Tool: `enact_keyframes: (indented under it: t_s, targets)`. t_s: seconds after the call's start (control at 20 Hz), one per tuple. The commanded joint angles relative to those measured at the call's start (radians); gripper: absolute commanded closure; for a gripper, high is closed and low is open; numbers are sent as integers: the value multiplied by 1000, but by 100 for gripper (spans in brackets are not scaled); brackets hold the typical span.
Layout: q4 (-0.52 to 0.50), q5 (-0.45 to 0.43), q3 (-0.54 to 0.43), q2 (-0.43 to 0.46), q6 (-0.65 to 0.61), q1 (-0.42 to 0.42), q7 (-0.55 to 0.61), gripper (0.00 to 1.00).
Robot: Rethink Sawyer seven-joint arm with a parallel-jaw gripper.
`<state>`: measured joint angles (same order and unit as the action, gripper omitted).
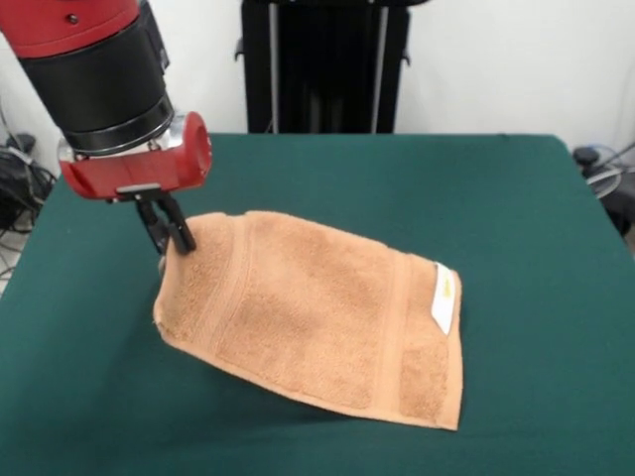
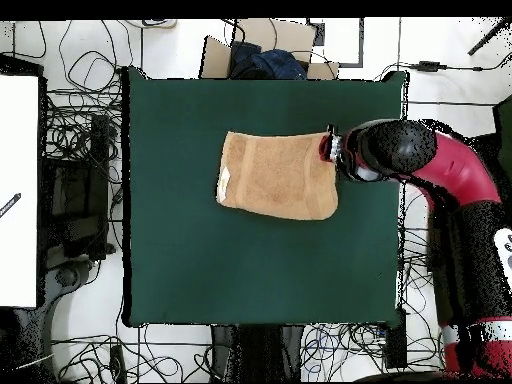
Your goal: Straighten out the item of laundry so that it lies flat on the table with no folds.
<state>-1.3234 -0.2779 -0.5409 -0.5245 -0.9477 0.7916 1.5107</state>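
The light orange-tan towel lies spread on the dark green table, with border bands near two edges and a small white tag at its right edge in the front view. My gripper is at the towel's upper left corner, its dark fingers close together and pinching that corner, which is lifted well off the table. In the overhead view the towel lies in the table's upper middle and the gripper is at its upper right corner.
The red and black arm reaches in from the right in the overhead view. Cables and boxes lie around the table's edges. The black pedestal stands behind the table.
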Motion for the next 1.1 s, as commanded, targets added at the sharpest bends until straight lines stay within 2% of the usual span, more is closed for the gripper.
enact_keyframes:
  t_s: [0.05,0.4,0.8,1.0,1.1]
  targets:
    - [150,-81,-58,57,-137,-60,-259,100]
    - [291,-99,-36,91,-243,-92,-332,100]
    - [405,-97,-34,134,-304,-116,-391,100]
    - [505,-111,-28,150,-373,-141,-423,100]
    - [496,-106,-14,140,-353,-133,-415,100]
